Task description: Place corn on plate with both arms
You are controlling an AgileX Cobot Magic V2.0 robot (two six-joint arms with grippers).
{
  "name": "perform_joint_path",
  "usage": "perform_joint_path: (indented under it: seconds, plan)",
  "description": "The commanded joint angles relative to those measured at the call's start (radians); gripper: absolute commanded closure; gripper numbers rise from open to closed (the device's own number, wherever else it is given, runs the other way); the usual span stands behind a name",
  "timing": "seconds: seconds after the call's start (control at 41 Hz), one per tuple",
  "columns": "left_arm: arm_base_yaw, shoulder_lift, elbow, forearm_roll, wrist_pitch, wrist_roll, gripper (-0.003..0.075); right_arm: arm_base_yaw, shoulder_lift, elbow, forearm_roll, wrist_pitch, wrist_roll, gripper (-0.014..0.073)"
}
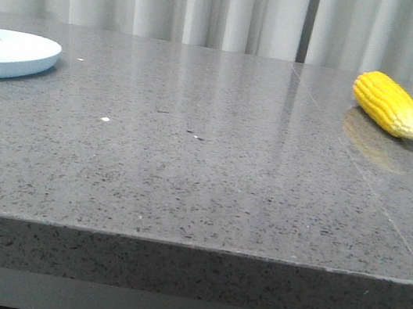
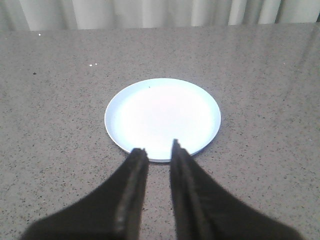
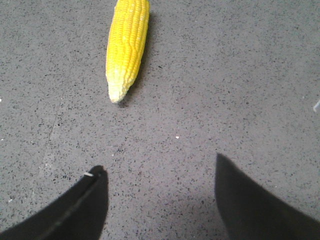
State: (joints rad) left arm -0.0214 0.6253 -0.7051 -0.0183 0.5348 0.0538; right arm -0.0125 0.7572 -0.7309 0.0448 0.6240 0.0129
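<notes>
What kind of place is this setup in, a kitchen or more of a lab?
More likely a lab or test bench than a kitchen: a bare speckled grey stone-look table, plain pale curtains behind it, and only the corn and the plate set out as props.

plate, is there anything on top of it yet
Nothing lies on the plate; its whole top shows bare. The corn is far off on the table. What is beneath the plate is covered.

Left pincer (image 2: 156, 150): two matte black fingers (image 2: 131, 192), broad at the base, tapering to narrow tips, each with a flat ridged inner face. Right pincer (image 3: 157, 172): same black, only two wedge-shaped tips visible; one carries a small pale fleck.
</notes>
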Motion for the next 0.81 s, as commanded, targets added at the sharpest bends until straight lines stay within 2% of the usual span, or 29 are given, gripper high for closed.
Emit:
perform_joint_path:
  seconds: [0.0,0.049,0.098,0.147,0.464,0.684,0.781]
  plan:
    - [-0.008,0.017,-0.029,-0.001,-0.074,-0.003,0.0290,-0.008,0.001,-0.032,-0.014,-0.062,-0.013,0.0052]
    - [-0.008,0.025,-0.029,0.011,-0.074,-0.003,0.0182,-0.008,0.001,-0.032,-0.014,-0.063,-0.013,0.0052]
    - [-0.008,0.032,-0.029,0.018,-0.072,-0.003,0.0127,-0.008,0.001,-0.032,-0.014,-0.061,-0.013,0.0052]
    - [-0.008,0.043,-0.029,0.028,-0.067,-0.003,0.0109,-0.008,0.001,-0.032,-0.013,-0.061,-0.013,0.0052]
    - [-0.008,0.256,-0.197,0.070,0.209,-0.003,0.0112,-0.008,0.001,-0.032,-0.013,-0.061,-0.013,0.0052]
    - [-0.004,0.444,-0.305,0.101,0.249,-0.003,0.0112,-0.008,0.001,-0.032,-0.013,-0.061,-0.013,0.0052]
    - [0.031,0.533,-0.362,0.099,0.268,-0.003,0.0112,-0.008,0.001,-0.032,-0.013,-0.061,-0.013,0.0052]
